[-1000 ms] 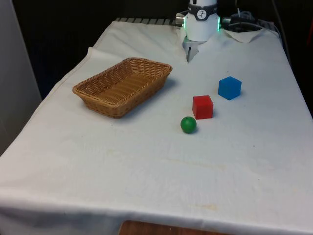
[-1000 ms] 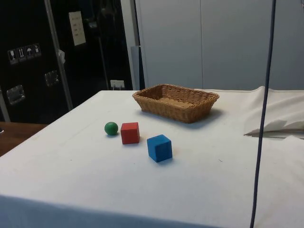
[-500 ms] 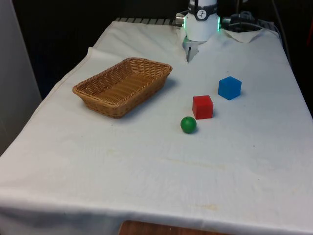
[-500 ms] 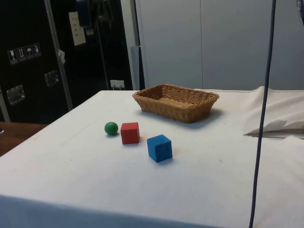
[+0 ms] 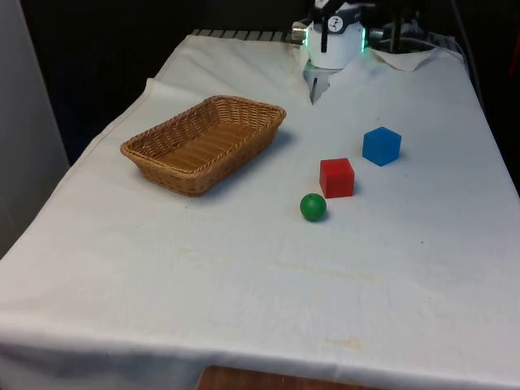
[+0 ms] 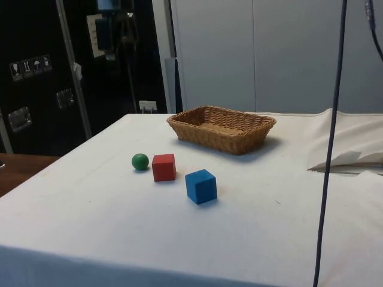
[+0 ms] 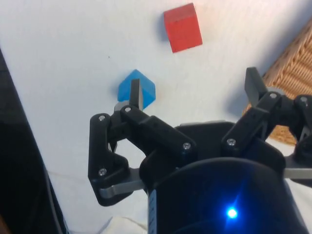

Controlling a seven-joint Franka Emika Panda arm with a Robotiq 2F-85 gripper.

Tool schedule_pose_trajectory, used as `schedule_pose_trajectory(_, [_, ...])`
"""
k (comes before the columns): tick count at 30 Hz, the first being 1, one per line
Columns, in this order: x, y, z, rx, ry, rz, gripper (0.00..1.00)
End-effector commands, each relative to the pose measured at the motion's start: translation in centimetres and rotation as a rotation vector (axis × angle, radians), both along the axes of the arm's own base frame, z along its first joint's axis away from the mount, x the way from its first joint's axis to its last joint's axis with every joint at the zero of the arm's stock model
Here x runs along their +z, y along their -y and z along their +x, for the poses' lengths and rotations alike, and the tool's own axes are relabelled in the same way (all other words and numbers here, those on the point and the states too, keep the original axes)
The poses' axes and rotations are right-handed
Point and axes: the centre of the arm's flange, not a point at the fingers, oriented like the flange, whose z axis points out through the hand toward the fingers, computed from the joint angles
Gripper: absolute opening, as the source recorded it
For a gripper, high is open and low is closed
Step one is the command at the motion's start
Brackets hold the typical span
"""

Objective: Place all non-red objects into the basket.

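Note:
A blue cube [image 5: 381,145] [image 6: 200,186], a red cube [image 5: 336,177] [image 6: 163,167] and a green ball [image 5: 313,206] [image 6: 140,161] lie close together on the white cloth. They are on the front view's right of the wicker basket [image 5: 244,101] [image 6: 221,139], which has nothing in it. In the wrist view my gripper [image 7: 195,87] is open, holds nothing and hangs high over the table. One fingertip overlaps the blue cube [image 7: 148,91] far below it. The red cube [image 7: 183,28] lies beyond, and the basket's corner [image 7: 292,73] is beside the other finger.
A rumpled fold of white cloth [image 5: 406,57] [image 6: 347,149] lies at the table's far end beside the robot's base [image 5: 331,49]. A dark cable [image 6: 329,149] hangs down across the side view. Open cloth stretches in front of the ball.
The cubes, ball and basket have not moved. In the front view, dark parts of the arm have come into the top edge above the base.

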Motion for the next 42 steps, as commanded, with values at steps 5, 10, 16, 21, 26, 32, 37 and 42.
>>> schedule_pose_trajectory(5, [-1.9,0.2,0.6,0.009,0.015,0.008,1.00])
schedule_pose_trajectory(10, [-3.4,0.5,0.9,0.013,0.017,0.007,1.00])
schedule_pose_trajectory(16, [-4.8,0.6,1.2,0.014,0.013,-0.008,1.00])
schedule_pose_trajectory(21, [-6.3,0.8,1.6,0.018,0.019,-0.003,1.00])
schedule_pose_trajectory(26, [-7.9,1.0,2.0,0.016,0.014,-0.005,1.00])
schedule_pose_trajectory(32, [-8.7,1.7,2.0,0.013,0.011,-0.005,1.00])
schedule_pose_trajectory(37, [-8.8,2.3,2.1,0.011,0.009,-0.008,1.00])
schedule_pose_trajectory(42, [-9.2,2.8,2.0,0.007,-0.001,-0.018,1.00])
